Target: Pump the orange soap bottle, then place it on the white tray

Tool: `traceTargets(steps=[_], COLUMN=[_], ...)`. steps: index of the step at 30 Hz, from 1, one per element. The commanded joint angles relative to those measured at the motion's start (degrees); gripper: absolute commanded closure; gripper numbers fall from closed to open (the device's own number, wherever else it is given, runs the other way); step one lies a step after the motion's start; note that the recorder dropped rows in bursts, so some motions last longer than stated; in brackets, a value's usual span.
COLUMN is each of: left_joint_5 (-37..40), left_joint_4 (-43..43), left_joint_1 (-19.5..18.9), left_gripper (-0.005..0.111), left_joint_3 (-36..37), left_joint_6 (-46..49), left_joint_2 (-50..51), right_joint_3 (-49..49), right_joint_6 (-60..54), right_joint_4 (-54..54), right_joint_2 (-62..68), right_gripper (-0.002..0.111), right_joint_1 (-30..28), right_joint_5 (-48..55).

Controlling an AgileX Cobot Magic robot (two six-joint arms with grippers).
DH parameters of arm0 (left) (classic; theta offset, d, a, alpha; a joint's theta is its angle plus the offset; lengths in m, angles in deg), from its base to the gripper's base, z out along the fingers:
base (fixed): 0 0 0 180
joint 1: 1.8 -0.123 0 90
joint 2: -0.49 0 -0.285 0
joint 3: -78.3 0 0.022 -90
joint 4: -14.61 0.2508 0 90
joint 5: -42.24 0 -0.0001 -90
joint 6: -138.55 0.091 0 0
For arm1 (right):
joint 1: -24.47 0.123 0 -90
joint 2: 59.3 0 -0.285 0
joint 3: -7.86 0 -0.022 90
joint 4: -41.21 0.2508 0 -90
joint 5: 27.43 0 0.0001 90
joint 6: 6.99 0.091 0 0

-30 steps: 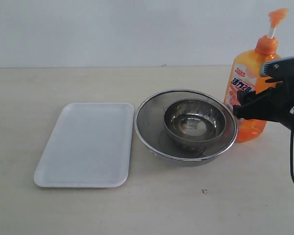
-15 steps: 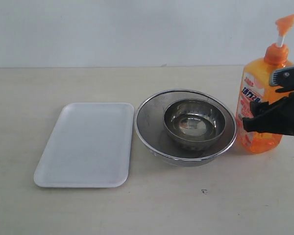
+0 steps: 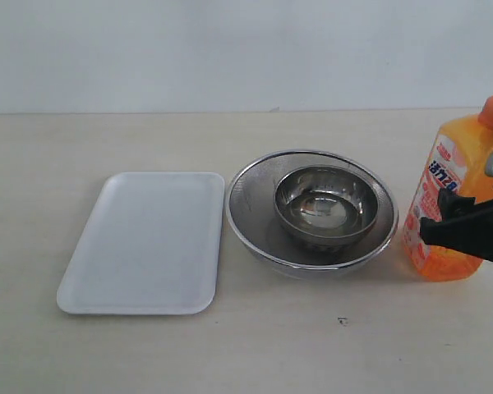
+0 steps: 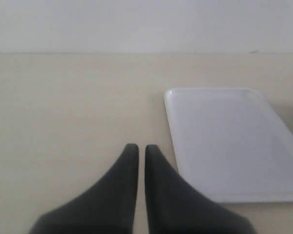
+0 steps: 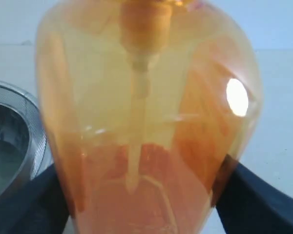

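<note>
The orange soap bottle is at the far right of the exterior view, leaning a little, with its pump head cut off by the frame edge. My right gripper is shut on its lower body, one dark finger on each side. The bottle fills the right wrist view. I cannot tell whether its base rests on the table. The white tray lies flat at the left with nothing on it. My left gripper is shut on nothing, low over the table beside the tray. It is out of the exterior view.
A wide steel bowl with a smaller steel bowl inside it stands between the tray and the bottle. Its rim shows next to the bottle in the right wrist view. The beige table runs back to a pale wall.
My right gripper has carried the bottle to the right, away from the bowls, so the pump head has left the exterior view. The left gripper has not changed.
</note>
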Motion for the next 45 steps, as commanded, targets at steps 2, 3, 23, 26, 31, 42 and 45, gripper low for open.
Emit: traceTargets(steps=[2,3,23,26,31,42,45], left_joint_5=[-0.5,-0.5,-0.5,-0.5,-0.5,-0.5,-0.5], left_joint_4=[-0.3,-0.3,-0.3,-0.3,-0.3,-0.3,-0.3], left_joint_1=[-0.1,-0.1,-0.1,-0.1,-0.1,-0.1,-0.1], left_gripper=[0.102,0.102,0.102,0.102,0.102,0.102,0.102], left_joint_3=[0.2,0.2,0.2,0.2,0.2,0.2,0.2], left_joint_6=[-0.4,-0.4,-0.4,-0.4,-0.4,-0.4,-0.4], left_joint_2=[-0.2,-0.2,-0.2,-0.2,-0.2,-0.2,-0.2], right_joint_3=[0.5,0.5,0.3,-2.6,-6.8,-7.6,-7.6], right_joint_6=[2.3,2.4,13.2,13.7,13.4,7.0,3.8], right_joint_4=[-1.1,-2.5,-5.9,-5.9,-5.9,-5.9,-5.4], right_joint_2=[-0.3,-0.3,13.8,16.3,18.8,18.9,18.9], right_gripper=[0.097,0.081,0.010,0.010,0.010,0.107,0.108], right_joint_1=[0.2,0.2,0.0,0.0,0.0,0.0,0.0], right_joint_5=[1.9,2.7,-18.2,-18.2,-18.2,-16.4,-16.6])
